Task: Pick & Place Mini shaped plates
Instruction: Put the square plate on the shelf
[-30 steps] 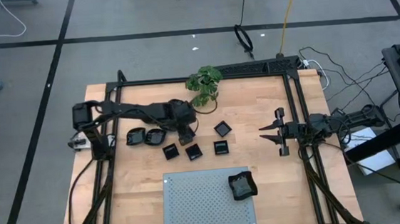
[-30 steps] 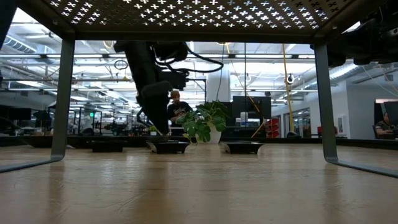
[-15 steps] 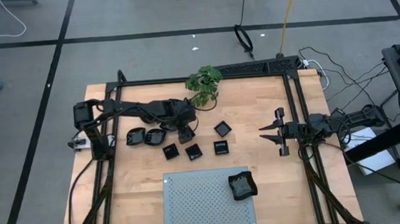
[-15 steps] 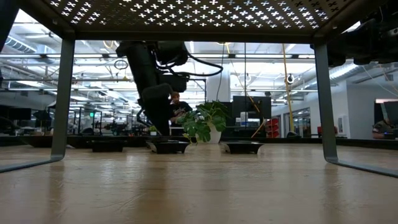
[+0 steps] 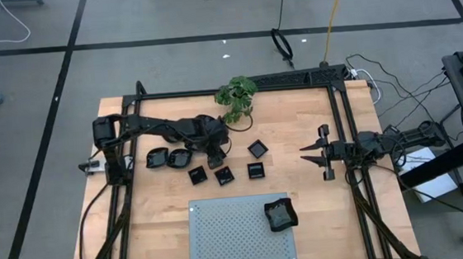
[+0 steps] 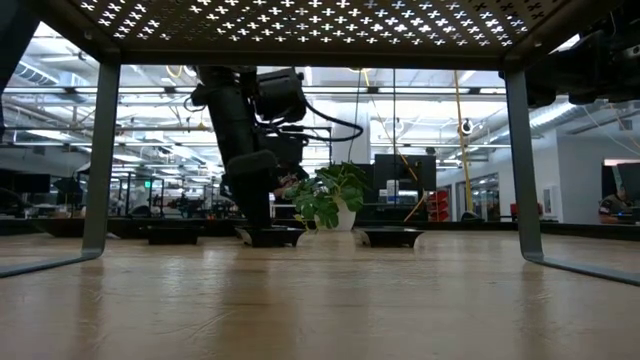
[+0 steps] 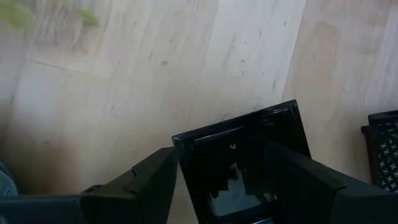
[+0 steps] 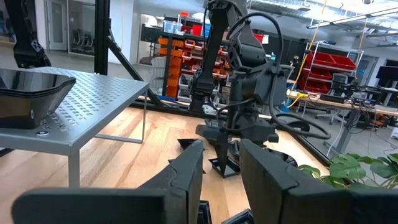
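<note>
Several small glossy black plates lie flat on the wooden table, among them two rounded ones (image 5: 157, 158) (image 5: 179, 158) and square ones (image 5: 197, 175) (image 5: 224, 175) (image 5: 255, 171) (image 5: 257, 148). My left gripper (image 5: 215, 158) points steeply down, open, low over another square plate (image 7: 242, 134). One finger (image 7: 146, 183) stands outside one of that plate's edges; the other finger (image 7: 311, 183) stands over its opposite side. In the low view the gripper (image 6: 258, 212) stands just above this plate (image 6: 270, 236). My right gripper (image 5: 306, 151) waits level at the table's right side, open and empty. My left gripper comes at the square plate from above, its fingers on either side of one edge (image 7: 177, 146). I cannot tell whether either finger touches it. The plate lies flat on the table.
A grey perforated metal panel (image 5: 231, 233) on legs stands at the near edge, with a black dish (image 5: 280, 214) on its right part. A green plant (image 5: 236, 98) stands at the far edge. Another plate (image 7: 382, 143) lies close beside the square one. A black frame (image 5: 341, 96) runs around the table.
My left gripper has sunk toward the square plate under it, staying open. The plates have not moved.
</note>
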